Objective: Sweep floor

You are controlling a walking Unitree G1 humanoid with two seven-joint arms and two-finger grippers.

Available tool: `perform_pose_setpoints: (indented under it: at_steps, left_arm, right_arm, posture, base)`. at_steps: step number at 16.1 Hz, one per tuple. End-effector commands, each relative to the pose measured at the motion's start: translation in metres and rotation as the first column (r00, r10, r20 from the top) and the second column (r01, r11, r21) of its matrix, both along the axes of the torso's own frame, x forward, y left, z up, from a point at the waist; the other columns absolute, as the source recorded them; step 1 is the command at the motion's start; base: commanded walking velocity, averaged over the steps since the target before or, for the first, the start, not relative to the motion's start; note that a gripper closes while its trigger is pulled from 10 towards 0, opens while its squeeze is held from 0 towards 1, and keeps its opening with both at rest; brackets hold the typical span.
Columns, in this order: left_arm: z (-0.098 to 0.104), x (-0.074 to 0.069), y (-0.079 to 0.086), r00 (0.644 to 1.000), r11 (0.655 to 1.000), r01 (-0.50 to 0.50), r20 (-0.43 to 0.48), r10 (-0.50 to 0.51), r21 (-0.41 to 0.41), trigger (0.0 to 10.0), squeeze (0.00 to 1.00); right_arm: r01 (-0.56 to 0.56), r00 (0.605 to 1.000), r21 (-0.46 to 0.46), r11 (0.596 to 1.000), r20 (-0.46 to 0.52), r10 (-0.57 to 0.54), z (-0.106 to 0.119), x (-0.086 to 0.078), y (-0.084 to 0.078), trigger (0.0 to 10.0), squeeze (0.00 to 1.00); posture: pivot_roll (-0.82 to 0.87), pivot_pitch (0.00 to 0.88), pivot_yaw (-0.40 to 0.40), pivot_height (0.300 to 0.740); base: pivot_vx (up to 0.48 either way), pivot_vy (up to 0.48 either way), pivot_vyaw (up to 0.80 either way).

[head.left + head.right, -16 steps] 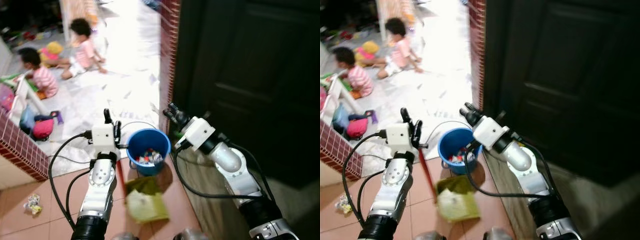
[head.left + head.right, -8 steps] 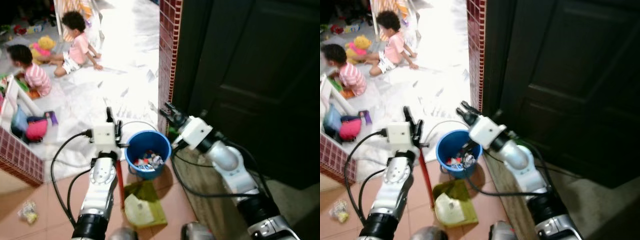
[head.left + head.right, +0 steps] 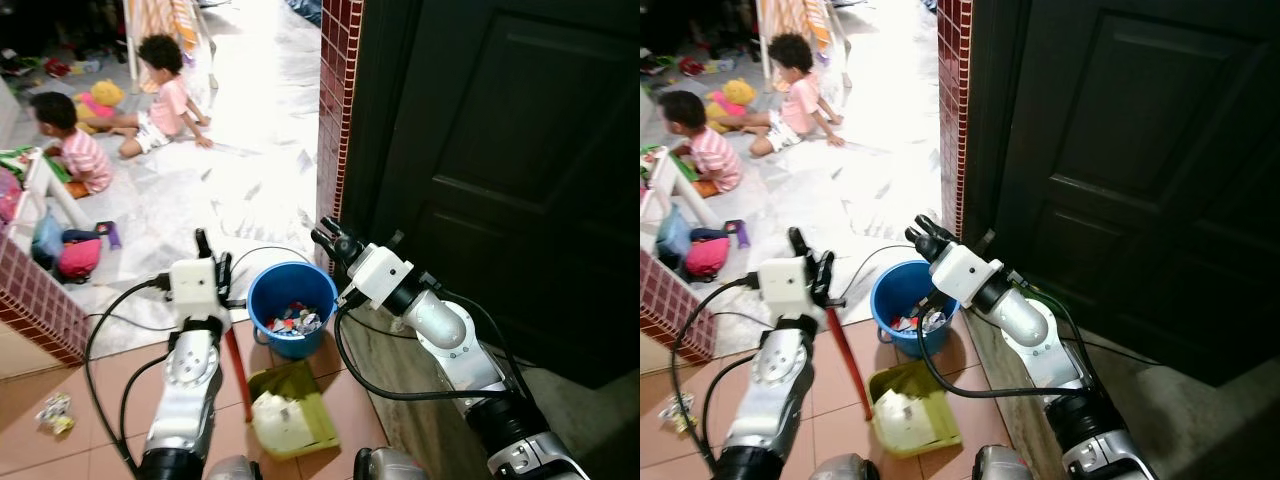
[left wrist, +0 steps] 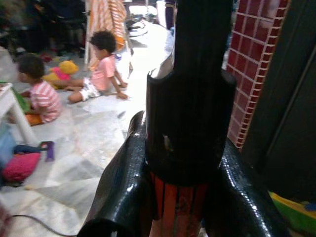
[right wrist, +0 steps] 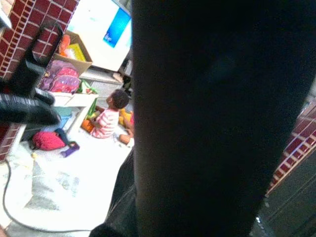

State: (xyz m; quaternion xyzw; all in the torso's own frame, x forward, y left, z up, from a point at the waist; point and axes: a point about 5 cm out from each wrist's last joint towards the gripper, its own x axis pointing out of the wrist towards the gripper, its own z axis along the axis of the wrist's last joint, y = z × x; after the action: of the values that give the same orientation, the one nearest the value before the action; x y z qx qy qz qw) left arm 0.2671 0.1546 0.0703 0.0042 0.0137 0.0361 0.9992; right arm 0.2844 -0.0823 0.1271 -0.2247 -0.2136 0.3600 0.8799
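My left gripper [image 4: 182, 197] was clamped around a red handle [image 3: 845, 350], its fingers [image 4: 123, 187] pressed against either side just below the black cap. From my head, that handle ran down from ten o'clock to the left edge of the yellow-green dustpan [image 3: 290, 415], which lay at six o'clock, loaded with pale rubbish. The blue bucket [image 3: 290, 300], already holding scraps, stood just past the pan at twelve o'clock. My right gripper [image 3: 328, 238] hovered over the bucket's far rim at one o'clock; whether its fingers gripped anything, I could not tell. I judged the sweeping nearly finished: next I needed to lift the pan and tip it into the bucket. A crumpled wrapper [image 3: 52, 410] still lay at nine o'clock.
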Motion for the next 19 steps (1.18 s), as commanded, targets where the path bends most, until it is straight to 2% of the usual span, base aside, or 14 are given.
perform_pose_setpoints:
  at_steps: [1,4,7,9,11,12,13,15,19]
  left_arm:
    - [0.02,0.001,0.008,0.996,0.999,-0.02,0.085,0.017,0.026,10.0,0.0]
    - [0.022,-0.006,0.02,0.997,0.998,-0.038,0.073,0.033,0.059,10.0,0.0]
    - [0.022,-0.009,0.025,0.997,0.997,-0.041,0.068,0.036,0.068,10.0,0.0]
    - [0.025,-0.009,0.024,0.997,0.996,-0.04,0.063,0.035,0.074,10.0,0.0]
    - [0.026,-0.008,0.024,0.997,0.997,-0.039,0.062,0.034,0.072,10.0,0.0]
    - [0.026,-0.007,0.024,0.997,0.997,-0.039,0.062,0.034,0.071,10.0,0.0]
    - [0.026,-0.006,0.023,0.997,0.997,-0.038,0.062,0.034,0.067,10.0,0.0]
    - [0.027,-0.007,0.02,0.998,0.998,-0.036,0.061,0.032,0.06,10.0,0.0]
    - [0.025,-0.014,0.021,0.999,0.998,-0.029,0.041,0.026,0.062,10.0,0.0]
  right_arm:
    - [-0.021,0.998,-0.011,1.0,0.052,0.022,0.006,0.001,0.003,10.0,0.0]
    - [-0.002,1.0,-0.018,1.0,-0.016,0.002,-0.013,0.003,0.001,10.0,0.0]
    - [0.024,0.997,-0.004,1.0,-0.078,-0.024,-0.025,0.006,0.004,10.0,0.0]
    - [0.017,0.993,0.034,0.999,-0.121,-0.013,-0.032,0.007,0.022,10.0,0.0]
    - [-0.054,0.989,0.111,0.992,-0.128,0.068,-0.017,0.002,0.039,10.0,0.0]
    - [-0.081,0.989,0.128,0.988,-0.116,0.096,-0.009,0.001,0.042,10.0,0.0]
    - [-0.096,0.993,0.136,0.986,-0.05,0.103,0.007,0.002,0.039,10.0,0.0]
    - [-0.077,0.996,0.099,0.992,0.051,0.072,0.019,0.006,0.03,10.0,0.0]
    - [-0.023,0.988,0.009,1.0,0.151,0.021,0.029,0.021,0.015,10.0,0.0]
  posture:
    - [0.04,0.053,0.052,0.74]
    - [0.08,0.094,0.071,0.74]
    - [0.1,0.104,0.078,0.74]
    - [0.11,0.104,0.08,0.74]
    - [0.1,0.1,0.078,0.74]
    - [0.09,0.096,0.074,0.74]
    - [0.08,0.096,0.072,0.74]
    - [0.08,0.105,0.069,0.74]
    - [0.09,0.129,0.072,0.74]
  base:
    - [0.0,0.0,0.0]
    - [0.0,0.0,0.0]
    - [0.0,0.0,0.0]
    - [0.0,0.0,0.0]
    - [0.0,0.0,0.0]
    - [0.0,0.0,0.0]
    - [0.0,0.0,0.0]
    - [0.0,0.0,0.0]
    - [0.0,0.0,0.0]
